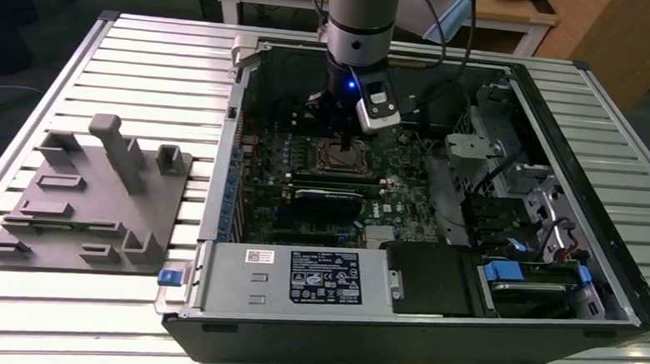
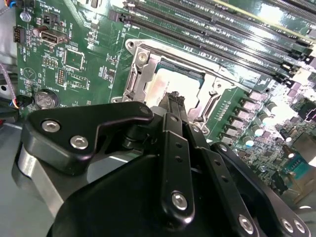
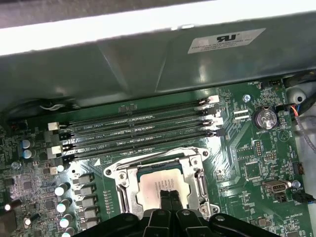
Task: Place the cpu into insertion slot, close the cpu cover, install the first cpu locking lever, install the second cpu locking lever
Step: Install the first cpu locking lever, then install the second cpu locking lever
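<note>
Cpu (image 3: pixel 160 190): seated in slot (image 3: pixel 129 193) mid-board, cover (image 3: pixel 200 170) down around it. Light, rigid, slick-topped, fragile beneath; hold by edges. Gripper (image 3: pixel 168 197): fingers pressed together, grasping nothing, tips on cpu.

Exterior view high, overlooking open case (image 1: pixel 407 320); both wrist views close above insertion slot (image 3: pixel 163 185), shared.

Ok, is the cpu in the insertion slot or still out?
In. In both wrist views the cpu lies flat inside the insertion slot, framed by the metal cpu cover, with the tool directly over it.
</note>
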Action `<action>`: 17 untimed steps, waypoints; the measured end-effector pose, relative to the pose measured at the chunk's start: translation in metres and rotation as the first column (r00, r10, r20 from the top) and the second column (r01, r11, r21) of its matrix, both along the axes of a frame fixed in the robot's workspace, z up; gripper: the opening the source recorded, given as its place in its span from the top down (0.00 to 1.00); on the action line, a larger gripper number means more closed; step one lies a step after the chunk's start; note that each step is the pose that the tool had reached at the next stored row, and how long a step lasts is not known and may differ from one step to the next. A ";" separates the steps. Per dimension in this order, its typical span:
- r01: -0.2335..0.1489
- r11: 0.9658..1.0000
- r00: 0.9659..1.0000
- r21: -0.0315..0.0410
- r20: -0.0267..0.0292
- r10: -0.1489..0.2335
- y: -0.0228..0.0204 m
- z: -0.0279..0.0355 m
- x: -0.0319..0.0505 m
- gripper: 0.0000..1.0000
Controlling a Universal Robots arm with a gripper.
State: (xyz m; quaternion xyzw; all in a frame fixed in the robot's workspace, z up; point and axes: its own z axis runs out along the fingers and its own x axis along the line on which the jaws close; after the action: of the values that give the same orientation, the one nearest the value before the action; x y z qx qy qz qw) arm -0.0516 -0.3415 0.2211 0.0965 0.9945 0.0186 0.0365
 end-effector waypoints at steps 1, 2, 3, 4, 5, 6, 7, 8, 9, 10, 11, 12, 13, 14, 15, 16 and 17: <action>0.000 1.000 1.000 0.000 0.000 0.000 0.0000 0.0010 0.0000 0.89; 0.000 1.000 1.000 0.000 0.000 0.000 0.0001 0.0013 0.0000 0.89; 0.000 1.000 1.000 0.000 0.000 0.000 0.0001 0.0012 0.0000 0.89; 0.000 1.000 1.000 0.001 0.000 0.000 0.0001 0.0012 0.0000 0.89; 0.000 1.000 1.000 0.001 0.000 0.000 0.0001 0.0012 0.0000 0.89; 0.000 1.000 1.000 0.000 0.000 0.000 0.0000 0.0013 0.0000 0.89; 0.000 1.000 1.000 0.001 0.000 0.000 0.0000 0.0014 0.0000 0.89; 0.000 1.000 1.000 0.004 0.000 0.000 -0.0001 0.0017 0.0000 0.89; 0.000 1.000 1.000 0.008 0.000 0.000 0.0000 0.0020 0.0000 0.89; 0.000 1.000 1.000 0.009 0.000 0.000 0.0000 0.0019 0.0000 0.89; 0.000 1.000 1.000 0.009 0.000 0.000 0.0000 0.0019 0.0000 0.89; 0.000 1.000 1.000 0.022 0.000 0.000 0.0000 0.0020 0.0000 0.89; 0.000 1.000 1.000 0.027 0.000 0.000 0.0000 0.0029 0.0001 0.89; 0.000 1.000 1.000 0.027 0.000 0.000 0.0000 0.0029 0.0002 0.89; 0.000 1.000 1.000 0.027 0.000 0.000 -0.0001 0.0029 0.0002 0.89; 0.000 1.000 1.000 0.027 0.000 0.000 -0.0001 0.0029 0.0002 0.89; 0.000 1.000 1.000 0.027 0.000 0.000 -0.0001 0.0033 0.0002 0.89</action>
State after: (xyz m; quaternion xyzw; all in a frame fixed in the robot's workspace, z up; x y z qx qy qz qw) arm -0.0514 -0.3417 0.2243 0.0970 0.9941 0.0320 0.0352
